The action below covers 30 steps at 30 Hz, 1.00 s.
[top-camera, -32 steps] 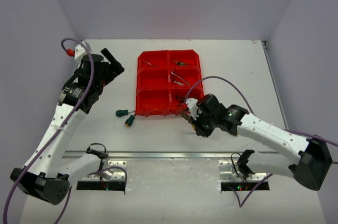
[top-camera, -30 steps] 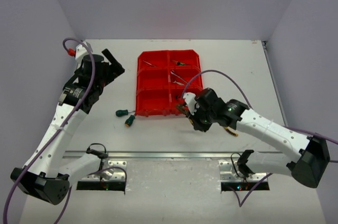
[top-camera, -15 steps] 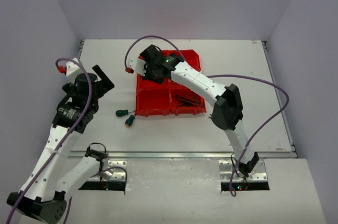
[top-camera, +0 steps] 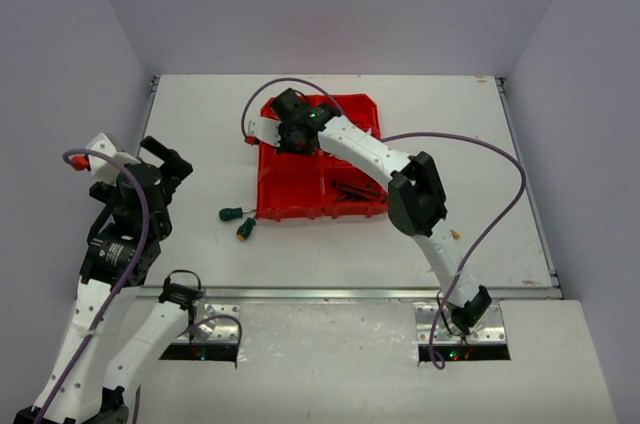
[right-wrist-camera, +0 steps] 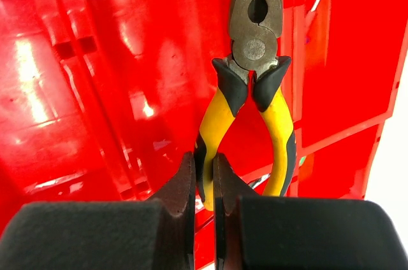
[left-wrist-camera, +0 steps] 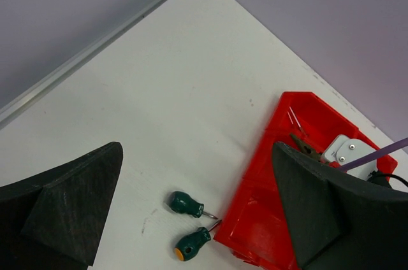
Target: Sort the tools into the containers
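Observation:
The red bin block (top-camera: 300,184) stands mid-table. My right gripper (top-camera: 287,134) hangs over its middle left compartment; in the right wrist view the gripper (right-wrist-camera: 204,162) is shut on one handle of the yellow/black pliers (right-wrist-camera: 255,47), which hang nose-down above the red compartments (right-wrist-camera: 95,60). Two green/black screwdrivers (top-camera: 232,213) (top-camera: 245,231) lie on the table just left of the bin. They also show in the left wrist view (left-wrist-camera: 185,204) (left-wrist-camera: 191,243). My left gripper (top-camera: 160,159) is open and empty, high above the table's left side, its fingers (left-wrist-camera: 64,213) wide apart.
Dark tools (top-camera: 350,189) lie in the bin's near right compartment. A small yellow object (top-camera: 455,235) lies on the table right of the bin. The right arm's purple cable (top-camera: 500,204) loops over the right side. Walls close the table at the back and sides.
My right arm has swung from the bin's near right corner to its middle left compartment, with the pliers in its grip. My left arm has drawn back toward the near left.

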Motion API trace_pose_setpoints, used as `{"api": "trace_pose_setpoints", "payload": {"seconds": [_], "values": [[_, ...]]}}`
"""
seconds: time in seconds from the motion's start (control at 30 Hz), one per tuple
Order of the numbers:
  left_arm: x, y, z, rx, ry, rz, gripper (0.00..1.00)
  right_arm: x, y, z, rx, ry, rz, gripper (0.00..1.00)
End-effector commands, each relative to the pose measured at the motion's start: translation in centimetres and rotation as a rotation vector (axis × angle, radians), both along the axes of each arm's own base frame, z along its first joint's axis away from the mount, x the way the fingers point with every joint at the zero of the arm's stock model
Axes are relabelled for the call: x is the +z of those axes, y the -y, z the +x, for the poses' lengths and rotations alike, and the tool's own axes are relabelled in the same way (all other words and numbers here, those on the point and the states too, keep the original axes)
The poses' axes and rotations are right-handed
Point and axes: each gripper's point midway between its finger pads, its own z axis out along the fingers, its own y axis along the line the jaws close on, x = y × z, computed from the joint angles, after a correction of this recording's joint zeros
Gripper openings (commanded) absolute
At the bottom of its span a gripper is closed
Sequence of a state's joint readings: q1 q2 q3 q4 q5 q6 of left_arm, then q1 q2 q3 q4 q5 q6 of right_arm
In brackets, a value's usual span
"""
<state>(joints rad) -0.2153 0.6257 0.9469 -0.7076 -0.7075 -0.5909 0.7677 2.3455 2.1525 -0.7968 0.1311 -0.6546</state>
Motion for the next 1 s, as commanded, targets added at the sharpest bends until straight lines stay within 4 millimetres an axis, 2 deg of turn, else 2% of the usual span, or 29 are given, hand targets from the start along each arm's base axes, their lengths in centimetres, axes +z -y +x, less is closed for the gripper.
{"api": "trace_pose_setpoints", "payload": {"seconds": [0.0,0.17,0.2,0.33,0.37,0.47,0.57,0.63,0.67,0.7,0.73,0.77,0.9,0.97], "values": [[0.4,0.1,0.6,-0.005,0.026,0.002,1.0,2.4,-1.4,1.7,0.018,0.081,0.08,0.02],[0.3,0.2,0.8,-0.011,0.02,0.007,1.0,1.4,-1.2,1.3,0.007,0.066,0.074,0.08],[0.3,0.2,0.8,-0.011,0.019,0.008,1.0,1.6,-1.3,1.2,0.006,0.06,0.086,0.13],[0.3,0.1,0.9,-0.01,0.017,0.013,1.0,2.9,-1.5,1.1,-0.003,0.071,0.126,0.43],[0.3,0.1,0.9,-0.01,0.017,0.013,1.0,3.5,-1.6,1.0,-0.005,0.075,0.135,0.48],[0.1,0.2,1.0,-0.013,0.01,0.016,1.0,4.8,-1.6,0.9,-0.01,0.085,0.159,0.57],[0.0,0.2,1.1,-0.013,0.004,0.018,1.0,6.3,-1.3,1.0,-0.051,0.102,0.188,0.59],[0.0,0.2,1.1,-0.016,0.004,0.018,1.0,9.3,0.8,1.3,-0.147,0.099,0.266,0.63],[-0.1,0.3,1.2,-0.02,0.002,0.021,1.0,9.4,1.9,0.6,-0.178,0.052,0.298,0.81],[-0.2,0.4,1.3,-0.027,-0.005,0.025,1.0,9.7,3.9,-0.2,-0.239,0.005,0.334,0.94],[-0.3,0.5,1.5,-0.037,-0.012,0.029,1.0,10.2,6.6,-1.0,-0.327,-0.031,0.374,0.99],[-0.5,0.7,1.7,-0.05,-0.021,0.031,1.0,10.5,9.4,-2.1,-0.433,-0.061,0.406,0.99],[-1.3,1.9,2.6,-0.11,-0.057,0.025,1.0,8.4,21.7,-8.9,-0.761,-0.15,0.363,0.99],[-1.4,2.3,2.9,-0.133,-0.067,0.018,1.0,5.1,25.4,-12.4,-0.878,-0.222,0.286,0.99]]}}
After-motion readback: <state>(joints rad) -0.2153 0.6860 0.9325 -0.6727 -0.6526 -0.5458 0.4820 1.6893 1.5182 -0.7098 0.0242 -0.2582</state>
